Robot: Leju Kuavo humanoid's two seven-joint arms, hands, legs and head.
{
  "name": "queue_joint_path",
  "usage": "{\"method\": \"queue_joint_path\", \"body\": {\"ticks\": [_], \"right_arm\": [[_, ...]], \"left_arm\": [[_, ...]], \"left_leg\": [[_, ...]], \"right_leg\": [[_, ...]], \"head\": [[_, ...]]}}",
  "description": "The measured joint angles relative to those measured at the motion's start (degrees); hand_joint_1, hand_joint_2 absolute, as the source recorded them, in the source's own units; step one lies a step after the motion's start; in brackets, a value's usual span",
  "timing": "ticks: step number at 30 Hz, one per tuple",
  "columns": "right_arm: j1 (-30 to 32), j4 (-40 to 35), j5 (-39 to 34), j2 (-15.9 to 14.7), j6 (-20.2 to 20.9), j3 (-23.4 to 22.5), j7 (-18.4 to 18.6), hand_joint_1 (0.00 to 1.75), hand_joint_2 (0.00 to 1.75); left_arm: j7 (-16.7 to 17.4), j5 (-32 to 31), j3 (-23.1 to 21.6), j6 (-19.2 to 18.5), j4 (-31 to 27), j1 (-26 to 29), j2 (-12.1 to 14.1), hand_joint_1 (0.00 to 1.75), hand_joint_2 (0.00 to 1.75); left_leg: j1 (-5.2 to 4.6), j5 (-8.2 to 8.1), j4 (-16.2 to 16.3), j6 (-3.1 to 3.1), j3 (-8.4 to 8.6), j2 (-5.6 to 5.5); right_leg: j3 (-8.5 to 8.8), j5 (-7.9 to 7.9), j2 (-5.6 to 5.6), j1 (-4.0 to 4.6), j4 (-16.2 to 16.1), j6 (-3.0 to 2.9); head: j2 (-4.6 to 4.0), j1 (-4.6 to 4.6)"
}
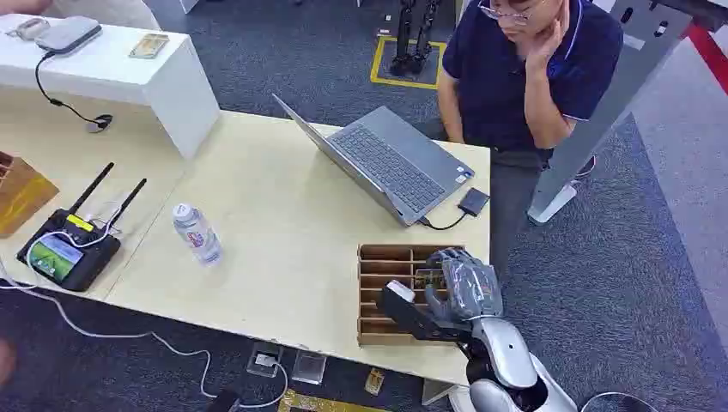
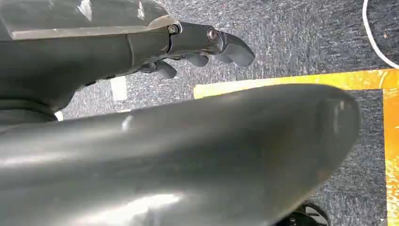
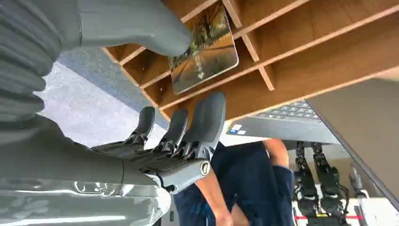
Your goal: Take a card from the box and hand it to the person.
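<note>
A wooden slotted box [image 1: 378, 296] stands near the table's front right edge. A card [image 1: 427, 279] printed with a picture leans in one of its slots [image 3: 204, 52]. My right hand [image 1: 468, 287] hovers over the right part of the box. In the right wrist view its thumb [image 3: 141, 28] reaches to the card's edge, while its fingers [image 3: 207, 117] lie stretched along the box's outer wall [image 3: 306, 47]; nothing is gripped. My left hand [image 2: 202, 47] hangs over the carpet, holding nothing. The person [image 1: 515, 77] sits beyond the table's far right corner, one hand at the face.
An open laptop [image 1: 391, 163] with a cabled drive sits just behind the box. A water bottle [image 1: 197, 233] stands mid-table, and a black device with antennas [image 1: 69, 249] lies left. A white raised shelf [image 1: 112, 69] is at the back left. Cables trail off the front edge.
</note>
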Motion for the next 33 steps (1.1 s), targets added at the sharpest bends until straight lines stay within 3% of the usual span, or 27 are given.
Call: {"method": "queue_joint_path", "body": {"ticks": [10, 15, 22, 33], "right_arm": [[0.0, 1.11, -0.07, 0.26, -0.11, 0.09, -0.04, 0.75, 1.75], [-0.05, 1.35, -0.07, 0.31, -0.18, 0.09, -0.04, 0.8, 1.75], [-0.22, 1.64, -0.07, 0.55, -0.2, 0.09, -0.04, 1.01, 1.75], [-0.26, 2.12, -0.13, 0.74, -0.11, 0.11, -0.09, 1.06, 1.75]], "left_arm": [[0.0, -0.04, 0.0, -0.02, 0.0, 0.01, 0.0, 0.0, 0.0], [0.0, -0.04, 0.0, -0.02, 0.0, 0.01, 0.0, 0.0, 0.0], [0.0, -0.04, 0.0, -0.13, 0.0, 0.0, 0.0, 0.0, 0.0], [0.0, -0.09, 0.0, -0.15, 0.0, 0.0, 0.0, 0.0, 0.0]], "left_leg": [[0.0, 0.0, 0.0, 0.0, 0.0, 0.0], [0.0, 0.0, 0.0, 0.0, 0.0, 0.0], [0.0, 0.0, 0.0, 0.0, 0.01, 0.0], [0.0, 0.0, 0.0, 0.0, 0.0, 0.0]], "right_leg": [[0.0, 0.0, 0.0, 0.0, 0.0, 0.0], [0.0, 0.0, 0.0, 0.0, 0.0, 0.0], [0.0, 0.0, 0.0, 0.0, 0.0, 0.0], [0.0, 0.0, 0.0, 0.0, 0.0, 0.0]], "head": [[0.0, 0.0], [0.0, 0.0], [0.0, 0.0], [0.0, 0.0]]}}
